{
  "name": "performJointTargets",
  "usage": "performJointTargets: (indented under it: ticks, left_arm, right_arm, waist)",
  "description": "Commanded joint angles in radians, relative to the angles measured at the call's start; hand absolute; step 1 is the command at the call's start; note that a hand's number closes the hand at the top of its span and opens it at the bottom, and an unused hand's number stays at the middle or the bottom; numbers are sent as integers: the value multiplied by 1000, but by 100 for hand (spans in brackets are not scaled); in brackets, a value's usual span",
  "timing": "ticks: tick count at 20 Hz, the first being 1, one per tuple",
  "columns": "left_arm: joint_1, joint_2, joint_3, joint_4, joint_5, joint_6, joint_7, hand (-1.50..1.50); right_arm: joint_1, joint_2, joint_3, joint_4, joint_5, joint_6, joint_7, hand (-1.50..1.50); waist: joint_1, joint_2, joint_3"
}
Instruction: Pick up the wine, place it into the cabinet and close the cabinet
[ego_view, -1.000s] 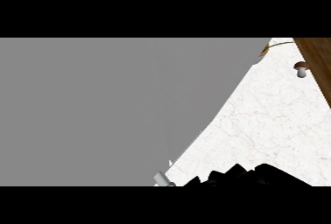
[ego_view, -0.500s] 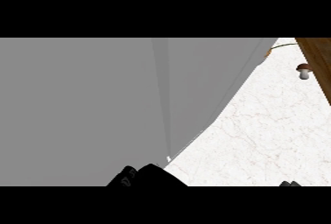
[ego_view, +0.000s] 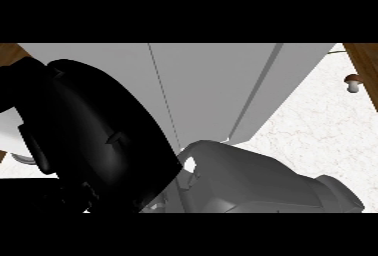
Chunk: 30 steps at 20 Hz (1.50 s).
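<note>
Left hand (ego_view: 96, 145) has swung up huge against the grey cabinet (ego_view: 214, 85) since a second ago; you cannot tell its fingers. Wine unseen, likely inside; you are probably closing.

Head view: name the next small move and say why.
Probably ease the black hand back from the view. It hides most of the left side, the wine shows nowhere, and just a forearm, the grey cabinet front, white counter and a mushroom show.
</note>
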Motion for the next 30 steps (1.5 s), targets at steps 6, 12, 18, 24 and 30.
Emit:
performJointTargets:
  ticks: [6,12,18,24,30]
  left_arm:
    - [20,-23,69,83,15,-110,5,150]
    - [-2,40,176,82,102,-118,64,150]
    - [-11,22,159,30,107,-67,79,150]
    - [-8,39,180,34,112,-59,99,150]
    - [-23,18,163,21,106,-38,95,150]
  right_arm:
    - [-200,1,-145,460,-122,16,-197,150]
    - [-118,1,-158,699,-108,33,-423,150]
    - [-70,-72,-143,762,-88,90,-475,150]
    - [-28,-112,-150,787,-68,102,-547,150]
    - [1,-123,-163,787,-70,111,-593,150]
  waist:
    - [-4,8,0]
    - [-2,17,1]
    - [-12,21,2]
    - [-4,28,1]
    - [-18,32,1]
